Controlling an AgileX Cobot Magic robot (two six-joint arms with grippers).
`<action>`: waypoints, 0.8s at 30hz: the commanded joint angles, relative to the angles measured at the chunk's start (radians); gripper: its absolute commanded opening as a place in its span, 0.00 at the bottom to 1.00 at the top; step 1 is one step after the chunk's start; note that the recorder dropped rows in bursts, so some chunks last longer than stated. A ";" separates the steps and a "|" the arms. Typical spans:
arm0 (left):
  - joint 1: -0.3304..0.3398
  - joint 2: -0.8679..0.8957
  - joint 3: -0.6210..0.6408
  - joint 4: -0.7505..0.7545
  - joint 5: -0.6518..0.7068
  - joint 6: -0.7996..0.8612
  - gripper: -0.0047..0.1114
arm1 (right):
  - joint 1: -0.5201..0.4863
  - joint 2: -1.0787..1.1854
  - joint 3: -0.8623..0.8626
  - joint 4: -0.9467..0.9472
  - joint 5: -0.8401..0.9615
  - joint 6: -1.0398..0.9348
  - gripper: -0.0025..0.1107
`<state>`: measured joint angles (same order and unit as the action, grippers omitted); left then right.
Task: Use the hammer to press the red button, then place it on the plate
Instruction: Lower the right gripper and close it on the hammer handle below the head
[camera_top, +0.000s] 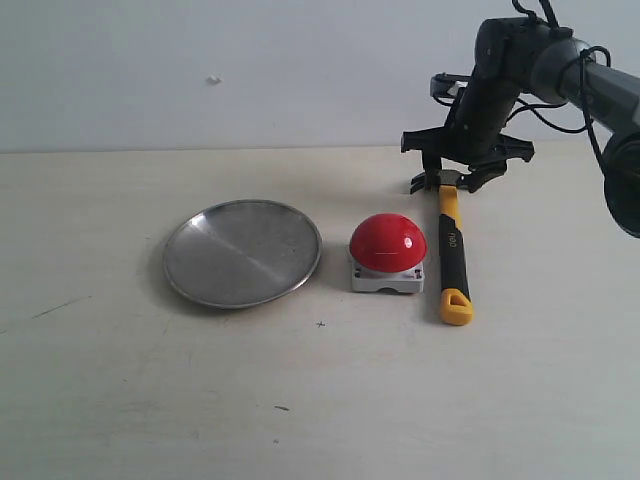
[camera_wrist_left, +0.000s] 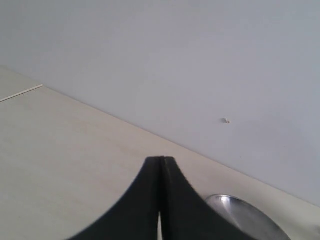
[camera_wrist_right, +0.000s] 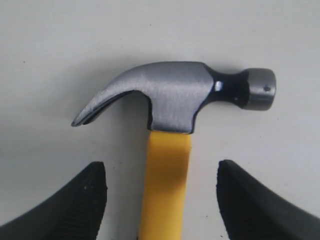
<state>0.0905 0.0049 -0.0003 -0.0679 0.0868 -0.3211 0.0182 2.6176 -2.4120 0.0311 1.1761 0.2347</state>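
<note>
**Right gripper straddles hammer neck**

Right gripper (camera_wrist_right: 162, 200) hangs spread wide, one finger on each side of the yellow handle just under the head, gripping nothing. Hammer (camera_top: 452, 250) lies flat on the table (camera_top: 520, 400); its height under the fingers is hard to judge. Red button (camera_top: 388, 242) sits just beside the handle, plate (camera_top: 242, 252) beyond it. Left gripper (camera_wrist_left: 161, 165) is clenched on nothing, plate well away from its tips.

Pale beige table (camera_top: 300, 420), plain white wall (camera_top: 250, 70)

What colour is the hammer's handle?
The handle is yellow with a black middle section and a yellow end loop; the exterior view shows it best.
</note>
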 joint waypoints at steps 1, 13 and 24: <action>-0.001 -0.005 0.000 0.001 0.001 0.004 0.04 | 0.005 0.001 -0.009 -0.005 -0.018 0.003 0.57; -0.001 -0.005 0.000 0.001 0.001 0.004 0.04 | 0.005 0.039 -0.009 -0.031 -0.045 0.005 0.57; -0.001 -0.005 0.000 0.001 0.001 0.004 0.04 | 0.005 0.067 -0.009 -0.031 -0.068 0.003 0.56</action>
<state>0.0905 0.0049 -0.0003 -0.0679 0.0868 -0.3211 0.0221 2.6718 -2.4120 0.0054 1.1205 0.2406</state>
